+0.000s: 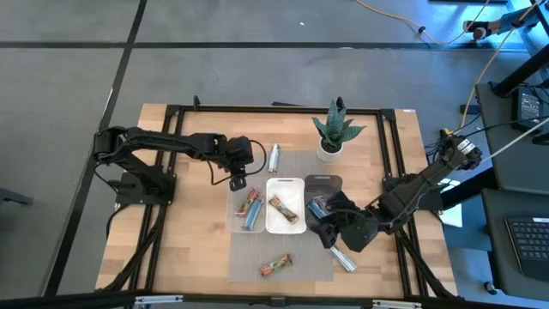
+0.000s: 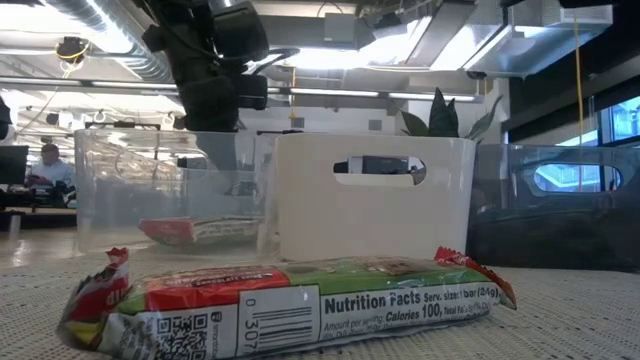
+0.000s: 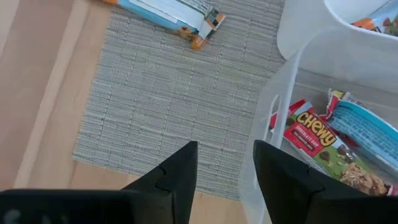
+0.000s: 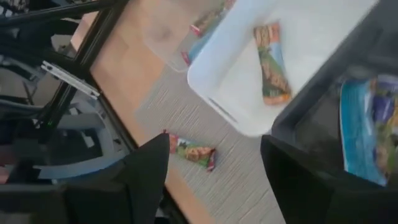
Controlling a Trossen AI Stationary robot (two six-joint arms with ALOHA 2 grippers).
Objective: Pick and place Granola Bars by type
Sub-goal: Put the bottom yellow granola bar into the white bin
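Red-and-green bar point(image 2: 290, 300), lying on the woven mat point(image 1: 300, 262) in front of the bins: back panel reads "Nutrition Facts", "Calories 100".
Clear bin point(image 1: 247, 209): red bar marked "CHEWY" point(image 3: 309, 130) with a blue bar point(image 3: 367, 134) beside it.
White bin point(image 1: 286, 206): one orange-green bar point(image 4: 272, 62).
Dark grey bin point(image 1: 323, 193): one blue bar point(image 4: 367, 127).
Silver bar point(image 1: 274, 156): on the mat behind the bins.
Left gripper point(image 3: 225, 171): at the clear bin's outer corner, fingers slightly parted, holding nothing.
Right gripper point(image 4: 214, 165): over the dark bin's front edge, fingers wide apart, holding nothing.

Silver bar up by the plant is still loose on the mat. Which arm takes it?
Left, probably. The left gripper hangs open just beside the silver bar. The right gripper sits open near the dark bin, farther off.
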